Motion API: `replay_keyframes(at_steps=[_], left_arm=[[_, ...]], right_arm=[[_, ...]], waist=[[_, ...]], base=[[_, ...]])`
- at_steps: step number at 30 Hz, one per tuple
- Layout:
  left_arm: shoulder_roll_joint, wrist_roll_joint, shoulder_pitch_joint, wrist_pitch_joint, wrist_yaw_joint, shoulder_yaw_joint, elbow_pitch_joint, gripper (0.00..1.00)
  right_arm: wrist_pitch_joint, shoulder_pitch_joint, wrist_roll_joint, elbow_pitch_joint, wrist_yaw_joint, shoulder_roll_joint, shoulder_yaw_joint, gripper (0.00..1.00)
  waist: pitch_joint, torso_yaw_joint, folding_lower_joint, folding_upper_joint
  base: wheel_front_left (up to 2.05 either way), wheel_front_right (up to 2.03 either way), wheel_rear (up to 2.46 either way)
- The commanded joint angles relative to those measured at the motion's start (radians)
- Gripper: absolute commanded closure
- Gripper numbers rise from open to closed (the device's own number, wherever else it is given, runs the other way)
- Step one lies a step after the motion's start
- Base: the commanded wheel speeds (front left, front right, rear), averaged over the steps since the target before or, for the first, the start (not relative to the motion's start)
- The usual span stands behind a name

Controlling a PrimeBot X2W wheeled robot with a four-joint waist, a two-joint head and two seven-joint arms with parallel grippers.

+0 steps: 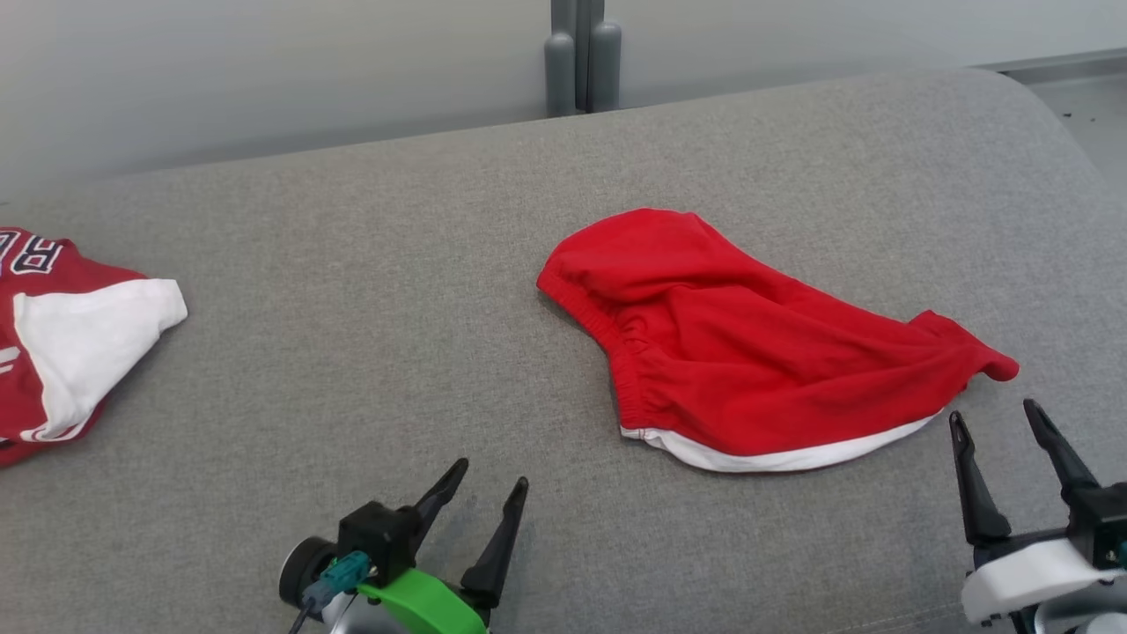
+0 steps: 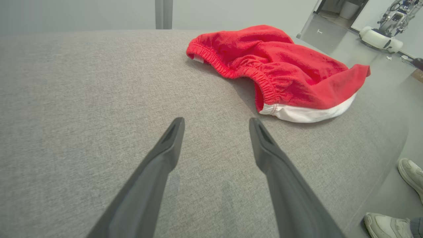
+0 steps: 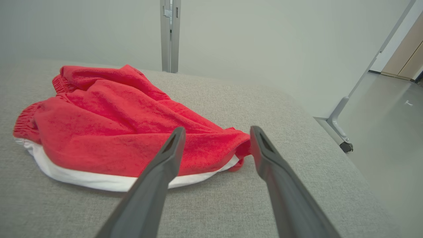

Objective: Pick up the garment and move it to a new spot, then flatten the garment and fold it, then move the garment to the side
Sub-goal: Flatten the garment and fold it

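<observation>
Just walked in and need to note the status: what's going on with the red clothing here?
A two-armed robot is about to work on the red shorts, which lie crumpled on the gray cushion, not yet flattened or folded. Both tools are open and hold nothing. The left tool hovers over bare cushion short of the waistband, and the right tool sits close to the shorts' right corner. Another red and white garment lies at the far left.

Head view high above grey cushion (image 1: 352, 352); both wrist views low, close, toward shared red garment (image 2: 281, 66)
</observation>
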Motion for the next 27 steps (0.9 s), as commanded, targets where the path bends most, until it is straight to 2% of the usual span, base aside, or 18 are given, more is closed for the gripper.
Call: replay_keyframes(at_steps=[1, 3, 7, 14, 20, 27], left_arm=[[0.008, -0.003, -0.040, 0.014, -0.006, -0.028, 0.019, 0.00], [0.019, -0.032, -0.099, 0.044, -0.007, -0.110, 0.046, 0.00], [0.047, -0.092, -0.165, 0.065, -0.007, -0.207, 0.063, 0.00], [0.056, -0.152, -0.278, 0.065, -0.007, -0.269, 0.113, 0.00], [0.048, -0.183, -0.351, 0.068, -0.008, -0.329, 0.175, 0.00], [0.057, -0.218, -0.389, 0.053, -0.008, -0.376, 0.185, 0.00]], right_arm=[[-0.003, -0.037, -0.010, 0.021, -0.001, -0.020, -0.001, 0.00], [-0.003, -0.093, -0.003, 0.067, -0.001, -0.053, -0.006, 0.00], [-0.003, -0.155, 0.005, 0.135, -0.001, -0.101, -0.024, 0.00], [-0.003, -0.238, 0.004, 0.206, -0.001, -0.132, -0.033, 0.00], [-0.003, -0.308, 0.009, 0.294, -0.001, -0.152, 0.009, 0.00], [-0.003, -0.374, 0.015, 0.406, -0.001, -0.185, 0.084, 0.00]], waist=[[0.045, -0.032, 0.0000, -0.0001], [0.080, -0.055, 0.0000, -0.0001], [0.117, -0.079, 0.0000, -0.0001], [0.199, -0.093, 0.0000, -0.0001], [0.254, -0.107, 0.0000, -0.0001], [0.296, -0.110, 0.0000, -0.0001]], base=[[0.00, 0.00, 0.00], [0.00, 0.00, 0.00], [0.00, 0.00, 0.00], [0.00, 0.00, 0.00], [0.00, 0.00, 0.00], [0.00, 0.00, 0.00]])
